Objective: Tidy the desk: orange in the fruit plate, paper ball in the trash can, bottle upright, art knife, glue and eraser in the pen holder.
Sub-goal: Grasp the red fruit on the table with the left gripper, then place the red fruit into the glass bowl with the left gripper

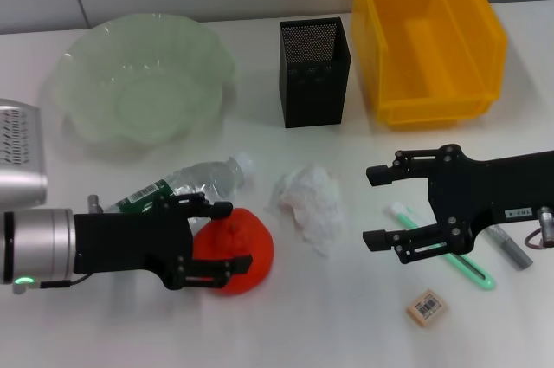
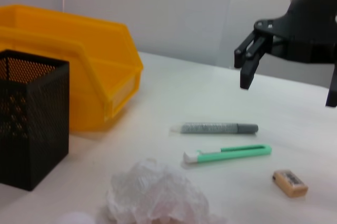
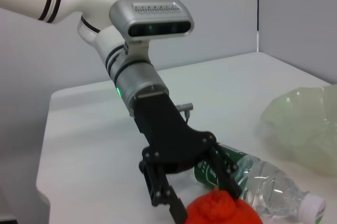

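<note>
The left tool point(image 1: 227, 241) sits low on the worktop point(image 1: 286, 325) with its fingers spread around the orange point(image 1: 238, 247), one finger on each side of the fruit. From the right wrist view the fingers straddle the orange point(image 3: 221, 211) and look close to its skin, though whether they already press on it I cannot tell; by my judgement this is the moment of closing in for the lift toward the fruit plate point(image 1: 138, 74), which lies well beyond the tool, away from the robot. The bottle point(image 1: 186, 182) lies on its side just behind that tool, nearly touching the orange, so a clean grasp must avoid nudging it.

The right tool point(image 1: 374, 206) hovers with its fingers spread wide and holds nothing. Just ahead of its fingertips, toward the left tool, lies the paper ball point(image 1: 310, 199), probably its coming target. Beneath and beside it rest a green art knife point(image 1: 441, 251), a grey glue stick point(image 1: 506, 247) and, nearer the robot, the eraser point(image 1: 426, 307). The pen holder point(image 1: 314, 72) and the trash can point(image 1: 424, 35) stand well beyond it at the far side.

Counted: one orange, one plate, one bottle, one paper ball, one knife, one glue stick, one eraser, one pen holder, one trash can, two tools.
</note>
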Robot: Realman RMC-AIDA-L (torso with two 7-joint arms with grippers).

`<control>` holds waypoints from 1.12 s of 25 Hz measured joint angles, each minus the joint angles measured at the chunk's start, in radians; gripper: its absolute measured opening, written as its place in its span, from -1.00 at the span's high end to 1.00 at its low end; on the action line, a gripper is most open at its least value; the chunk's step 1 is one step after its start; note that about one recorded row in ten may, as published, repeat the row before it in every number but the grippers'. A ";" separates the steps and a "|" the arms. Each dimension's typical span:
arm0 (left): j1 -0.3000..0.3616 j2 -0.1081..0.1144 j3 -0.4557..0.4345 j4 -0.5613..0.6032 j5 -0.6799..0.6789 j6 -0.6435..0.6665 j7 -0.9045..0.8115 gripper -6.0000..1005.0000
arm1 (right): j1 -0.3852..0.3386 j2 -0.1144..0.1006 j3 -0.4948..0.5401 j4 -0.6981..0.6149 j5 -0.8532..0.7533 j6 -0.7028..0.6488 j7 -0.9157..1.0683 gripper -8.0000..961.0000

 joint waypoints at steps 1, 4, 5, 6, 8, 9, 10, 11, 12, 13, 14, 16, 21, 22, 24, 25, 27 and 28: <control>-0.002 0.000 0.012 -0.004 -0.001 -0.009 -0.001 -0.50 | 0.000 0.000 0.000 0.000 0.000 -0.001 0.002 -0.72; -0.008 0.000 0.029 -0.014 -0.005 -0.019 -0.003 -0.49 | 0.000 -0.001 0.000 0.000 0.000 -0.003 0.004 -0.72; -0.008 -0.001 0.029 -0.017 -0.005 -0.020 -0.003 -0.49 | 0.000 -0.001 0.000 0.000 0.001 -0.004 0.004 -0.72; -0.009 -0.001 0.029 -0.018 -0.006 -0.020 -0.003 -0.49 | 0.000 -0.001 0.000 -0.001 0.001 -0.004 0.004 -0.72; -0.010 -0.002 0.029 -0.022 -0.008 -0.024 -0.003 -0.49 | 0.000 -0.001 0.000 -0.002 0.001 -0.005 0.004 -0.72; -0.010 -0.002 0.030 -0.023 -0.008 -0.028 -0.005 -0.48 | 0.000 -0.001 0.000 -0.002 0.001 -0.005 0.004 -0.72; -0.010 -0.002 0.030 -0.023 -0.009 -0.033 -0.008 -0.48 | 0.000 -0.001 0.000 -0.003 0.001 -0.005 0.004 -0.72; -0.010 -0.002 0.030 -0.023 -0.009 -0.039 -0.011 -0.48 | 0.000 -0.001 -0.001 -0.004 0.001 -0.005 0.004 -0.72; -0.014 -0.002 0.030 -0.024 -0.009 -0.051 -0.017 -0.48 | -0.001 -0.001 -0.001 -0.005 0.001 -0.006 0.004 -0.72; -0.015 -0.001 0.030 -0.024 -0.008 -0.057 -0.019 -0.48 | -0.004 -0.001 -0.002 -0.010 0.001 -0.008 0.004 -0.72; -0.017 -0.001 0.030 -0.025 -0.007 -0.059 -0.020 -0.41 | -0.005 -0.001 -0.003 -0.013 0.001 -0.008 0.004 -0.72; -0.018 -0.001 0.031 -0.025 -0.006 -0.062 -0.020 -0.27 | -0.006 0.000 -0.005 -0.014 0.002 -0.008 0.004 -0.72; -0.018 -0.001 0.031 -0.025 -0.004 -0.072 -0.021 0.02 | -0.008 0.001 -0.006 -0.016 0.003 -0.012 0.005 -0.72; -0.017 0.000 0.031 -0.025 -0.004 -0.072 -0.021 0.06 | -0.008 0.001 -0.005 -0.017 0.003 -0.016 0.007 -0.72; -0.017 0.000 0.033 -0.025 -0.004 -0.072 -0.021 0.14 | -0.008 0.002 -0.004 -0.018 0.003 -0.017 0.008 -0.72; -0.017 0.000 0.035 -0.025 -0.004 -0.072 -0.021 0.18 | -0.008 0.002 -0.003 -0.019 0.003 -0.018 0.009 -0.72; -0.016 0.000 0.039 -0.025 -0.004 -0.071 -0.020 0.26 | -0.008 0.002 -0.002 -0.024 0.003 -0.018 0.011 -0.72; -0.014 0.000 0.040 -0.025 -0.003 -0.065 -0.015 0.31 | -0.008 0.002 -0.001 -0.025 0.003 -0.018 0.011 -0.72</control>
